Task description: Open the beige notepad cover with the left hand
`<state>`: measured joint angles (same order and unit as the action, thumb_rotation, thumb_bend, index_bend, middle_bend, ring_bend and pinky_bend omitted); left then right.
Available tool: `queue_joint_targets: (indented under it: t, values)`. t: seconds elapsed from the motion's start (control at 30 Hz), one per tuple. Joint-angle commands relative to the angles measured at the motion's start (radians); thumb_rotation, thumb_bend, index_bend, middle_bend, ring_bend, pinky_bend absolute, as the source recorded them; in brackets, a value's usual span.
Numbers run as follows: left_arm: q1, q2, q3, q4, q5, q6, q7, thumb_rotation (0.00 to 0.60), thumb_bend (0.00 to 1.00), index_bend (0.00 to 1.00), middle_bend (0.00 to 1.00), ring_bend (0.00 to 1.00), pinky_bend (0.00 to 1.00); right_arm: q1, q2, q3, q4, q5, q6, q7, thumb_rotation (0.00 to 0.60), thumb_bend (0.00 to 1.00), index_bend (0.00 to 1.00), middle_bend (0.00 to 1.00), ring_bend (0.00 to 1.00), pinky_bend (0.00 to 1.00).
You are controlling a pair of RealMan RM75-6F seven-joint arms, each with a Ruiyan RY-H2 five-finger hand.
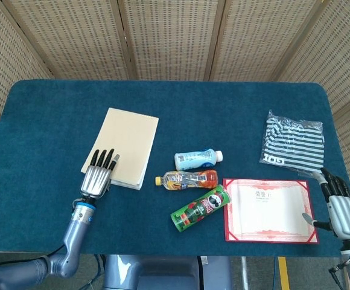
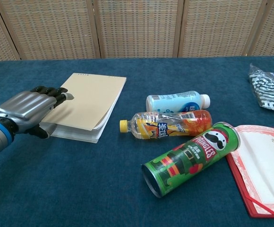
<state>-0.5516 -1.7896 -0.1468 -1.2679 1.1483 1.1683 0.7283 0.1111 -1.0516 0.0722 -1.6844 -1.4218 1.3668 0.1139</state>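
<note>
The beige notepad (image 1: 131, 144) lies left of centre on the blue table (image 1: 54, 115). My left hand (image 1: 96, 179) holds the cover's near left corner, fingers laid on top and thumb tucked underneath. In the chest view the notepad cover (image 2: 89, 101) is raised at its near edge, and the white pages show below it beside my left hand (image 2: 26, 109). My right hand (image 1: 341, 206) is held above the table's near right corner, fingers extended and holding nothing. The chest view does not show it.
A white bottle (image 1: 197, 159), an orange drink bottle (image 1: 187, 179) and a green Pringles can (image 1: 200, 208) lie right of the notepad. A red-bordered certificate (image 1: 269, 210) lies near right. A striped bag (image 1: 293, 144) lies behind it.
</note>
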Motion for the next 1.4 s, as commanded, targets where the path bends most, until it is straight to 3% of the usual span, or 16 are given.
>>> queue_joint_targets:
  t: [0.03,0.67,1.4]
  values:
    - [-0.002,-0.005,-0.002,0.007,-0.005,-0.003,-0.001,0.600,0.55,0.02,0.00,0.00,0.00,0.003,-0.003,0.001,0.005,0.006,-0.008,0.001,0.600,0.21,0.03,0.00,0.00,0.00]
    - [-0.030,-0.017,-0.027,0.044,-0.031,-0.012,0.020,0.600,0.61,0.02,0.00,0.00,0.00,0.020,-0.023,0.013,0.047,0.053,-0.055,0.021,0.600,0.21,0.03,0.00,0.00,0.00]
    - [-0.050,-0.017,-0.049,0.077,-0.063,-0.023,0.000,0.600,0.64,0.02,0.00,0.00,0.00,0.024,-0.068,0.032,0.105,0.054,-0.038,0.062,0.600,0.21,0.03,0.00,0.00,0.00]
